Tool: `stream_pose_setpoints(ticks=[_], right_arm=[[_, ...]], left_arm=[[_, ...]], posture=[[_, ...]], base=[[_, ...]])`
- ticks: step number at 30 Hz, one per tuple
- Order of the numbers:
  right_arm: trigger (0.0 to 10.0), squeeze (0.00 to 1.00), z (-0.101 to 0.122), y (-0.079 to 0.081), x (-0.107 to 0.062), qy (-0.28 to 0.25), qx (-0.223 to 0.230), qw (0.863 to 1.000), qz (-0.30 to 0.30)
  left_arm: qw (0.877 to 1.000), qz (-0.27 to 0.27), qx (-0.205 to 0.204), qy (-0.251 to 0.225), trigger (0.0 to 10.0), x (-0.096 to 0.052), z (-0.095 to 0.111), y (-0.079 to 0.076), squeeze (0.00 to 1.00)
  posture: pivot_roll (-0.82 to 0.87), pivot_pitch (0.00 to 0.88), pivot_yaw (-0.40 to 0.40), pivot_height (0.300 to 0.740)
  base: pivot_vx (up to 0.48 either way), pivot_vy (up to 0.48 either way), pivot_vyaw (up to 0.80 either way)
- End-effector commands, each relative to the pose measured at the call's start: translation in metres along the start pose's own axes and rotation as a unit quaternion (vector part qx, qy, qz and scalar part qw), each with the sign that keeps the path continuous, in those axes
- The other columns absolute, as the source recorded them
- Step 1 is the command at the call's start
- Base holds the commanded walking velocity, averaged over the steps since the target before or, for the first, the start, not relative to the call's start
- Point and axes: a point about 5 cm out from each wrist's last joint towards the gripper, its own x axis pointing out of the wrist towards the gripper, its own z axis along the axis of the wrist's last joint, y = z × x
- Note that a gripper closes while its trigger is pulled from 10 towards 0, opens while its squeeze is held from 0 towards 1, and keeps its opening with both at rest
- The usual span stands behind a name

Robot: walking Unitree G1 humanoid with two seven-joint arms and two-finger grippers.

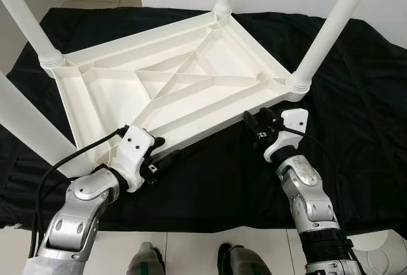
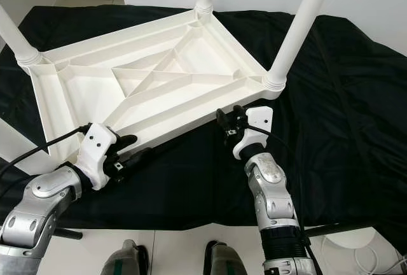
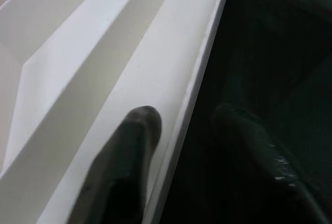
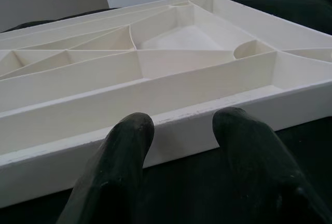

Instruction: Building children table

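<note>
You had the white children's table [image 1: 184, 84] lying upside down on a black cloth [image 1: 356, 97], its ribbed underside facing up and its white legs [image 1: 334, 20] standing upward from the corners. Your left gripper [image 3: 181, 125] was at the near edge of the tabletop, jaws apart and straddling the rim: one finger [image 3: 129, 151] lay over the white plastic, the other over the dark cloth. Your right gripper [image 4: 179, 130] sat low on the cloth just beside the same near edge, closer to the right-hand leg, jaws apart and pointing at the rim wall without gripping it. White floor tiles [image 1: 191, 249] showed below the cloth.
</note>
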Motion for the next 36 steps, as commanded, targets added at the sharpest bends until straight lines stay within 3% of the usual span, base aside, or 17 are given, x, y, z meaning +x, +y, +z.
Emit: stream_pose_setpoints(ticks=[1,2,8,15,28,29,33,34,36], right_arm=[[10.0,0.00,-0.001,0.002,0.001,0.005,-0.001,1.000,0.004],[10.0,0.00,-0.001,0.001,0.001,0.005,-0.001,1.000,0.003],[10.0,0.00,-0.001,0.002,0.001,0.004,0.002,1.000,0.001],[10.0,0.00,0.000,0.002,0.003,0.002,0.004,1.000,0.003],[10.0,0.00,0.001,0.002,0.000,-0.001,0.004,1.000,-0.006],[10.0,0.00,0.001,0.002,0.000,-0.001,0.004,1.000,-0.007],[10.0,0.00,0.001,0.001,-0.001,0.000,0.003,1.000,-0.010],[10.0,0.00,0.000,0.001,-0.002,0.000,0.003,1.000,-0.012],[10.0,0.00,0.000,0.001,-0.003,0.001,0.004,1.000,-0.012]], left_arm=[[0.999,0.010,0.024,0.027,1.7,-0.001,-0.007,0.001,0.00],[0.999,0.008,0.031,0.029,0.0,-0.001,-0.007,0.001,0.00],[0.998,-0.002,0.055,0.023,0.0,0.003,-0.002,0.002,0.00],[0.996,-0.034,0.080,-0.007,0.0,0.025,0.013,-0.003,0.00],[0.993,-0.048,0.089,-0.052,0.0,0.061,0.039,-0.011,0.00],[0.994,-0.043,0.088,-0.057,2.2,0.063,0.042,-0.009,0.00],[0.994,-0.039,0.084,-0.065,2.4,0.066,0.046,-0.007,0.00],[0.993,-0.033,0.092,-0.071,10.0,0.065,0.048,-0.005,0.00],[0.992,-0.030,0.095,-0.077,10.0,0.062,0.049,-0.003,0.00]], posture=[[0.06,0.122,0.009,0.740],[0.06,0.122,0.009,0.740],[0.07,0.126,0.008,0.740],[0.06,0.130,0.009,0.740],[0.04,0.135,0.019,0.740],[0.03,0.138,0.024,0.740],[0.03,0.138,0.026,0.740],[0.02,0.137,0.028,0.740],[0.03,0.135,0.028,0.740]], base=[[0.000,0.000,0.00],[0.000,0.000,0.00],[0.000,0.000,0.00],[0.000,0.000,0.00],[0.000,0.000,0.00],[0.000,0.000,0.00],[0.000,0.000,0.00],[0.000,0.000,0.00],[0.000,0.000,0.00]])
